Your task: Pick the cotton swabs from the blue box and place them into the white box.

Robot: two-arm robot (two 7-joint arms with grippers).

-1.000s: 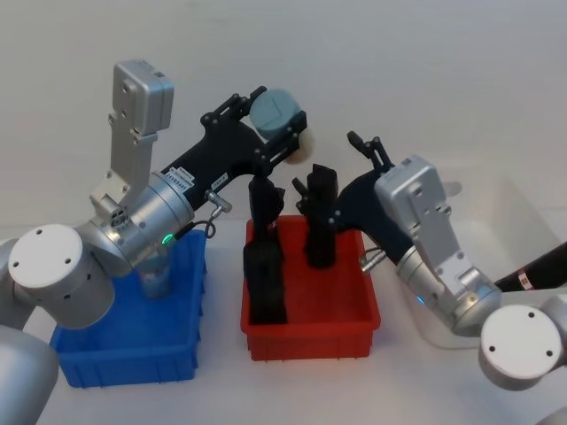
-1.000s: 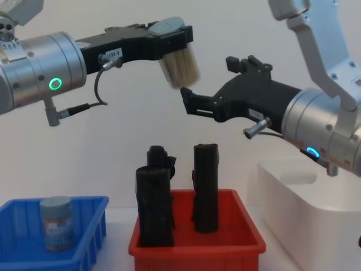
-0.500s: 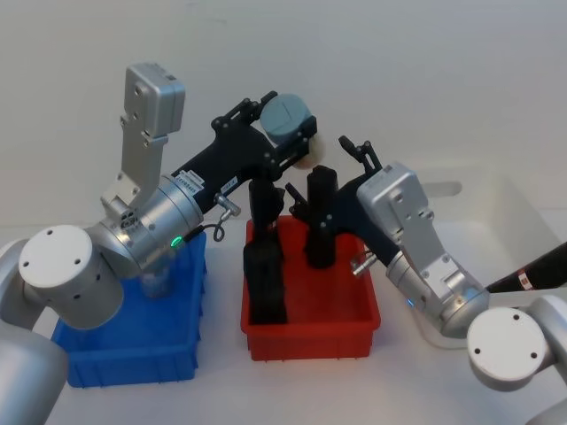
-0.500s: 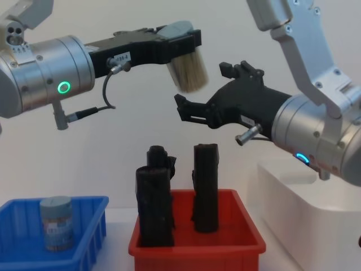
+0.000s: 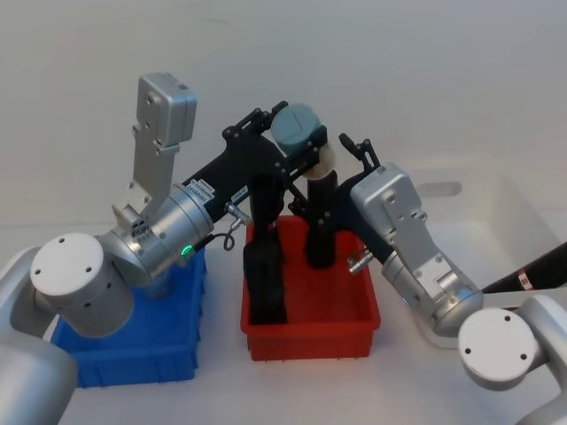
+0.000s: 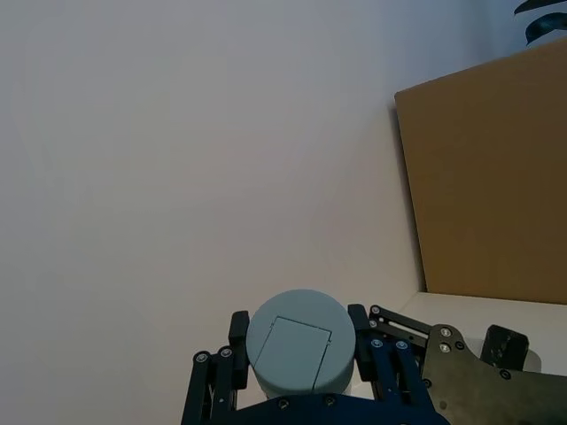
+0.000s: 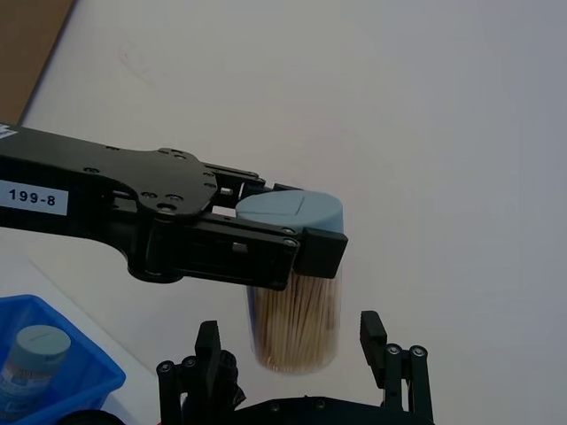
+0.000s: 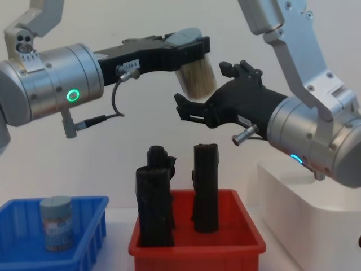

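**Swab jar held aloft between the two grippers**

Cotton swabs in a clear jar hung high above the red bin, clamped at the grey-blue lid by the left gripper, whose fingers were closed on it. The jar tilted, its stick-filled body pointing down and toward the right. The right gripper sat just right of and below the jar, its fingers spread apart on either side of the jar's lower end; in the right wrist view the jar hung between those open fingers, whether touching I could not tell. A second jar stood upright in the blue box at the near left. Three black rolls stood in the red bin in the middle. The white box sat at the right, under the right arm.
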